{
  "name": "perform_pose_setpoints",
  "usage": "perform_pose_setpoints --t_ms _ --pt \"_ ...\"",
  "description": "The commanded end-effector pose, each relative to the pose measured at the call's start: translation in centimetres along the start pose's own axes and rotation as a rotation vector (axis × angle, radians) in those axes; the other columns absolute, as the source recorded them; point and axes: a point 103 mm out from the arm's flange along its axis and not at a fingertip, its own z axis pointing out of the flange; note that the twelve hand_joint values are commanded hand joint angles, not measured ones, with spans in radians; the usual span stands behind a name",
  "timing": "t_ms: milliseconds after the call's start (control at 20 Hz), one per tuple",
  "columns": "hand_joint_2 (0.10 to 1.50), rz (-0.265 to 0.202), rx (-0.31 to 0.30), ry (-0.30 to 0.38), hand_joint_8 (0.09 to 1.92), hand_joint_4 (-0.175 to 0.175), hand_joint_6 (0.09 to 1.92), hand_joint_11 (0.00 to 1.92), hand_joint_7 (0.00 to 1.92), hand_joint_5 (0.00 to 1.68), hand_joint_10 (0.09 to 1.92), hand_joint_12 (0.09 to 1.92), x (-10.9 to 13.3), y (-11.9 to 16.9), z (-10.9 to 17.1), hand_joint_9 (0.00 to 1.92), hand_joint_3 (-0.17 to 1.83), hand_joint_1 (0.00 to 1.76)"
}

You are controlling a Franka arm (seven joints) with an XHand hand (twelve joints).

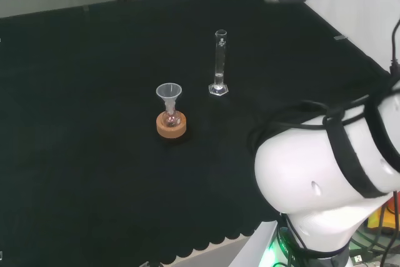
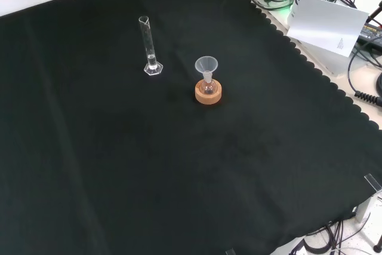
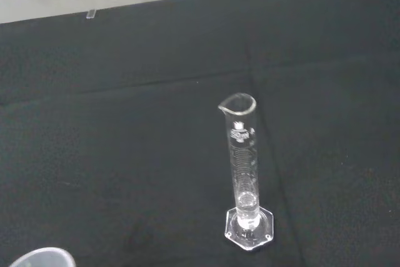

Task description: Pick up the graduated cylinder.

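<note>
A clear glass graduated cylinder [image 1: 219, 62] stands upright on its hexagonal foot on the black cloth, near the middle of the head view. The front view has the cylinder [image 2: 149, 47] at upper left of centre. The wrist view looks at the cylinder [image 3: 242, 173] from a distance, spout at its top, with nothing touching it.
A clear funnel [image 1: 169, 97] sits in a small flask on a cork ring stand [image 1: 171, 125], to the left of and nearer than the cylinder in the head view. The funnel [image 2: 206, 65] and cork ring [image 2: 208, 92] lie right of the cylinder in the front view. The arm's white link [image 1: 331, 161] stands at right.
</note>
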Motion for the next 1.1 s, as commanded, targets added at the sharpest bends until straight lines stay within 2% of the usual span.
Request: perform_pose_setpoints --t_ms 50,300,700,1100 --pt "1.28 -0.021 -0.003 0.102 0.63 -0.049 0.09 0.13 0.11 0.32 0.59 1.39 -6.1 3.6 6.4 0.35 -0.02 0.31" --pt "1.25 -0.052 0.033 0.130 0.63 -0.050 0.09 0.12 0.11 0.33 0.65 1.38 -6.9 4.8 10.4 0.33 -0.03 0.35" --pt "1.22 -0.108 0.035 0.179 0.63 -0.047 0.09 0.12 0.11 0.32 0.66 1.38 -7.0 6.0 14.7 0.32 -0.05 0.39" --pt "1.16 -0.147 0.062 0.271 0.65 -0.046 0.09 0.21 0.17 0.32 0.67 1.36 -7.3 6.4 19.0 0.40 -0.09 0.49"
